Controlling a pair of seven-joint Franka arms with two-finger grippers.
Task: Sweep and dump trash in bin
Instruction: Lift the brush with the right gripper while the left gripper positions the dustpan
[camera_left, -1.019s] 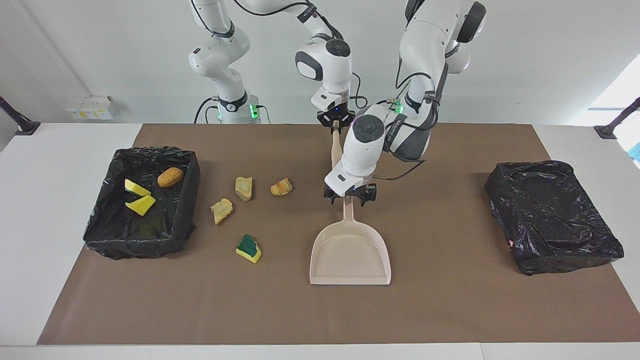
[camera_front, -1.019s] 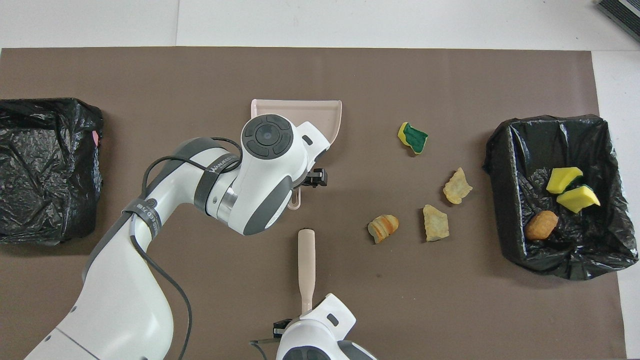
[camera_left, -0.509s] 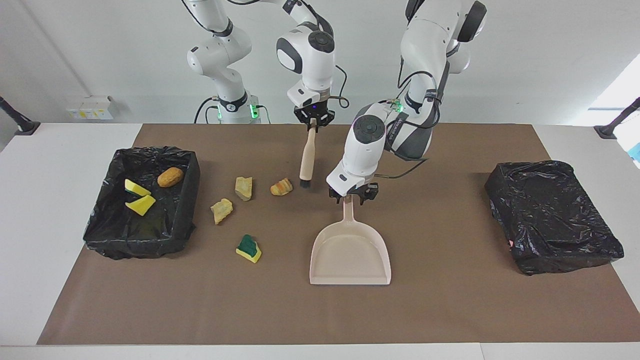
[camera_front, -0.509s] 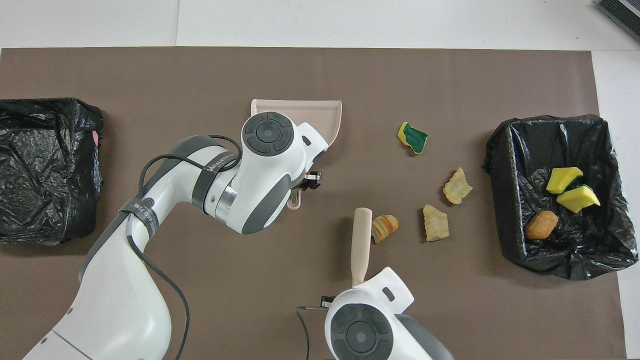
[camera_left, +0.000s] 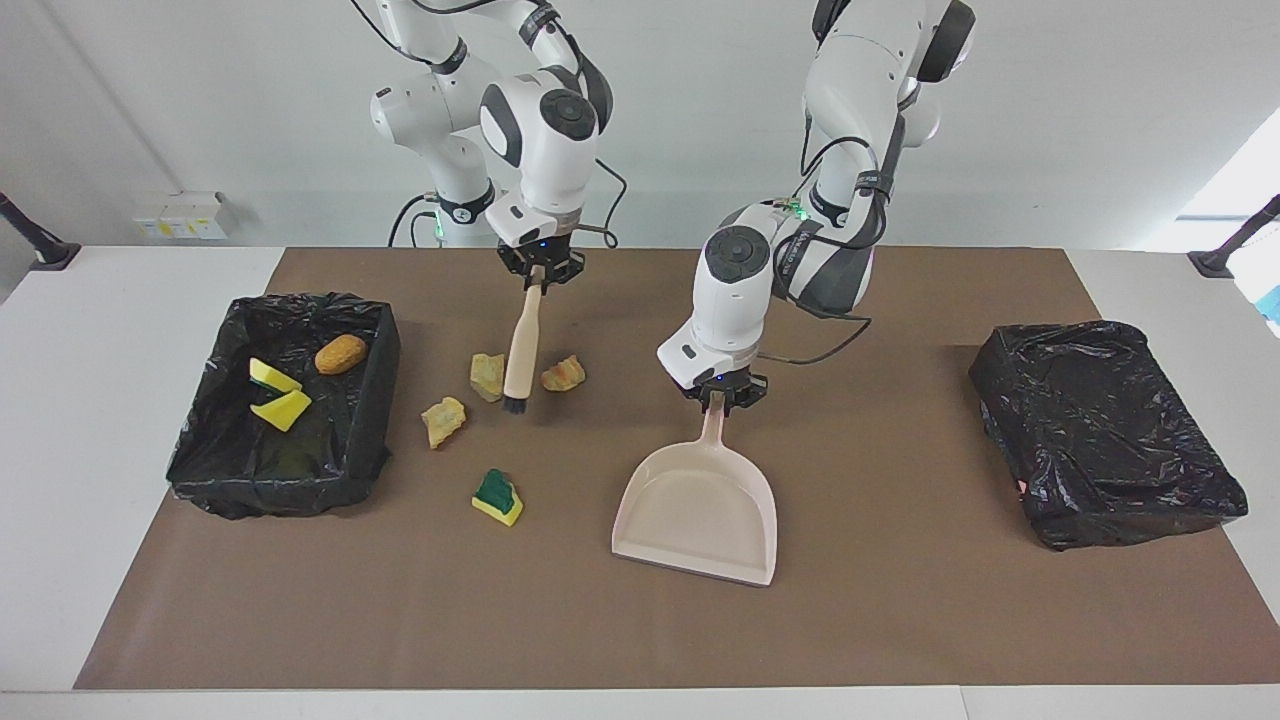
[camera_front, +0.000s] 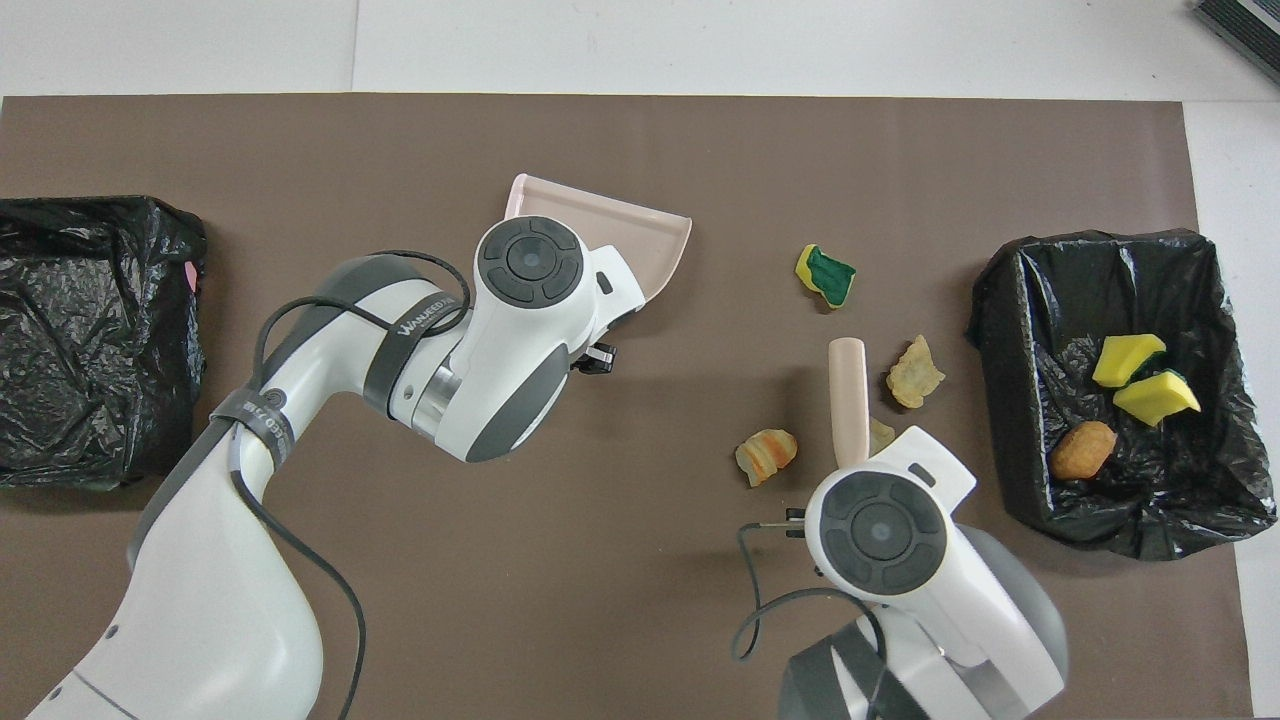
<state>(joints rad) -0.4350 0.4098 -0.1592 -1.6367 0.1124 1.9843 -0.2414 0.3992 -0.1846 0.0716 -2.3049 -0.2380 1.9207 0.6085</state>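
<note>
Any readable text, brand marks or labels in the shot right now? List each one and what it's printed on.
"WANJEED": my best reading of the partly legible grey band on the left arm, overhead view.
A second band lower on that arm carries print too small to read.
The wall box shows yellow stickers, unreadable.
Nothing legible on the dustpan, brush or bins.

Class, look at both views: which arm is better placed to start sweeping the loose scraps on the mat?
Right. The right gripper holds the brush, hanging among the scraps. The left gripper is shut on the dustpan handle.
</note>
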